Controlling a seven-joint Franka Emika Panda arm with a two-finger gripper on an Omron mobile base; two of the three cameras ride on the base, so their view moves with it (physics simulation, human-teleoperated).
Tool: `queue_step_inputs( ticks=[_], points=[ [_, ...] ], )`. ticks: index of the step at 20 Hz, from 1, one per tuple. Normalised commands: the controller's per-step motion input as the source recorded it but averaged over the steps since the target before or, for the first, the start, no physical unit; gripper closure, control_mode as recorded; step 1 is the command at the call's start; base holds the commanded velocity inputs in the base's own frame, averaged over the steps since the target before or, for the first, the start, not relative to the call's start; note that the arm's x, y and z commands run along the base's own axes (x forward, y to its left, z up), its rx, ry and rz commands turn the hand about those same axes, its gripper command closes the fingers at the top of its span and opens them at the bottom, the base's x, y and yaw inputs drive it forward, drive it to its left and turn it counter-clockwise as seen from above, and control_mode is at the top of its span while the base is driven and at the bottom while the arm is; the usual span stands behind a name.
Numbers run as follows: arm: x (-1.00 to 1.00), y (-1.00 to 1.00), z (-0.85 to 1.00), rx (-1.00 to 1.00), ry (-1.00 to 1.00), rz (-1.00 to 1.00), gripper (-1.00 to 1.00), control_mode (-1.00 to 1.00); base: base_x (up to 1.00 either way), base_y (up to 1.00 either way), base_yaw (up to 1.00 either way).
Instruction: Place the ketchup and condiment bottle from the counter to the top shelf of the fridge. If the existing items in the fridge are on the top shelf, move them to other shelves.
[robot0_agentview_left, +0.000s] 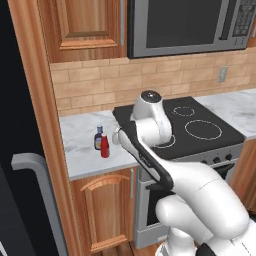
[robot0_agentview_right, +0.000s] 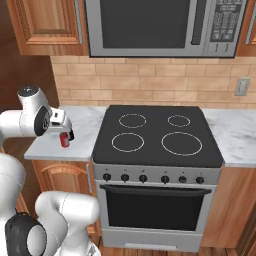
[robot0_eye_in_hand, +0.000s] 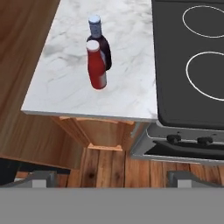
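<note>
**Surfaces in front of my pincer**

I see a smooth marbled stone counter (robot0_eye_in_hand: 65, 87), a glossy red ketchup bottle (robot0_eye_in_hand: 96, 68), a dark shiny condiment bottle (robot0_eye_in_hand: 104, 50), a matt black stovetop (robot0_eye_in_hand: 175, 65), warm grained wood on the cabinet (robot0_eye_in_hand: 105, 133) and floor (robot0_eye_in_hand: 109, 168).

Black stovetop (robot0_agentview_right: 157, 135) with four ring burners sits over an oven (robot0_agentview_right: 157, 207) with a knob row (robot0_agentview_right: 152, 178). Steel microwave (robot0_agentview_right: 165, 25) mounted above, against a tan brick backsplash (robot0_agentview_right: 150, 82). Wall outlet (robot0_agentview_right: 242, 86) at right, wood plank floor (robot0_eye_in_hand: 118, 168) below.
</note>
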Motion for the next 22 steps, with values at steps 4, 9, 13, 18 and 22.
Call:
queue_step_inputs(
  ticks=[4,9,13,18,22],
  points=[
    [0.37,0.05,-0.36,0.00,0.00,0.00,-1.00,-1.00,0.00,0.00,0.00],
    [0.44,0.25,-0.32,0.00,0.00,0.00,-1.00,-1.00,0.00,0.00,0.00],
    [0.21,0.35,-0.36,0.00,0.00,0.00,-1.00,-1.00,0.00,0.00,0.00],
    [0.25,0.18,-0.34,0.00,0.00,0.00,-1.00,-1.00,0.00,0.00,0.00],
    [0.28,0.01,-0.23,0.00,0.00,0.00,-1.00,-1.00,0.00,0.00,0.00]
  ],
)
